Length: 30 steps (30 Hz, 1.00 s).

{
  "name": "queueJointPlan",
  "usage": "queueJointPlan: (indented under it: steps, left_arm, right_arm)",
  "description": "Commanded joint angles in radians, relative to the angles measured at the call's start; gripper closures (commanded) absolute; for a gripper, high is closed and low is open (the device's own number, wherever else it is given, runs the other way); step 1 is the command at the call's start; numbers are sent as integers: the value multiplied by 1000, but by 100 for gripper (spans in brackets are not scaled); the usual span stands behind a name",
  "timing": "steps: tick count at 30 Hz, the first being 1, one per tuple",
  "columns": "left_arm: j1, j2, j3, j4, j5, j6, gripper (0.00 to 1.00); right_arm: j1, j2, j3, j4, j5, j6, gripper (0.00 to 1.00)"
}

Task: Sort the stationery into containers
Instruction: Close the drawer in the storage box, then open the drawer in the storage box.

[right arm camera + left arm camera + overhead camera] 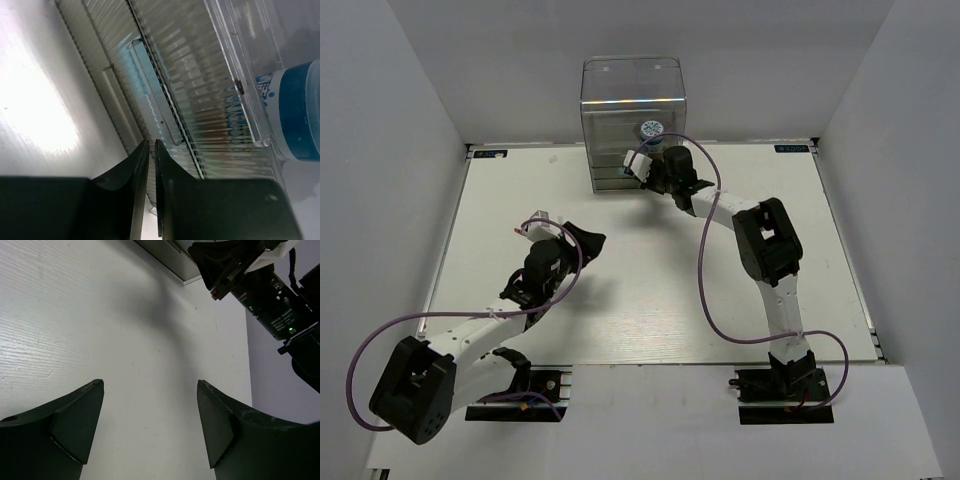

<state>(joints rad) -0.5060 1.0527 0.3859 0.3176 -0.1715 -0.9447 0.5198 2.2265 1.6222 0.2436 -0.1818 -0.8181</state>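
The clear cabinet (pixel 632 105) stands at the back middle of the table, with its stack of ribbed clear drawers (pixel 200 90) in the lower part. The blue-and-white roll (pixel 651 130) sits in the open compartment above the drawers, and shows at the right edge of the right wrist view (pixel 295 115). Something light blue (pixel 150 85) shows blurred behind a drawer front. My right gripper (pixel 151 142) is shut to a thin slit, its tips against the drawer fronts (pixel 638 172). Nothing shows between them. My left gripper (pixel 150 385) is open and empty over the bare table (pixel 586 240). The other stationery is out of view.
The white table (pixel 650 290) is walled by grey panels on the left, right and back. The right arm (pixel 270 295) and the cabinet's foot (pixel 165 257) fill the top of the left wrist view. Purple cables (pixel 705 290) loop beside both arms.
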Motion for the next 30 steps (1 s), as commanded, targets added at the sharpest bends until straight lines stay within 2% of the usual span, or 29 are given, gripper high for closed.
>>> queueJointPlan:
  steps: [1,7,10,11,13,14,15,16,17,18,19,20,21,22,24,26,28,30]
  left_arm:
    - [3,6,-5,44,24,-26,15]
    - [3,26,-5,63,33,-26,16]
    - [3,64,-5,95,33,-37,16]
    - [3,76,-5,109,11,-46,16]
    - [3,140,8,164,-8,-46,16]
    - [3,170,8,188,-22,-55,16]
    - [3,203,37,248,-22,-55,19]
    - [3,240,50,279,-31,-68,31]
    - [3,324,65,308,-31,-87,40]
    - [12,369,99,337,-31,-98,48]
    - [12,415,119,403,-31,-98,57]
    - [12,509,139,440,-31,-112,62]
    - [12,558,178,519,-20,-123,66]
    - [12,649,221,605,-11,-132,66]
    - [12,783,292,691,-11,-150,68]
    - [23,861,375,767,-11,-163,65]
    - [35,958,435,776,-11,-193,59]
    - [44,1010,523,776,0,-203,53]
  right_arm:
    - [0,15,56,94,57,7,83]
    - [2,13,32,106,73,27,82]
    - [-4,-88,-56,97,-39,45,79]
    - [-10,-114,-155,85,-127,43,77]
    - [-20,-230,-238,91,-229,33,64]
    - [-17,-258,-360,115,-238,17,56]
    - [-18,-336,-401,165,-234,26,47]
    - [-18,-361,-441,198,-197,40,24]
    - [-18,-375,-528,203,-185,87,21]
    - [-20,-414,-544,198,-171,103,21]
    - [-27,-424,-558,142,-141,120,31]
    - [-33,-433,-564,119,-145,164,45]
    - [-56,-455,-564,80,-146,187,91]
    - [-75,-474,-567,36,-130,262,100]
    - [-84,-488,-582,2,-130,316,100]
    - [-96,-531,-608,3,-117,329,98]
    - [-109,-577,-662,11,-111,336,83]
    - [-118,-603,-697,10,-105,336,81]
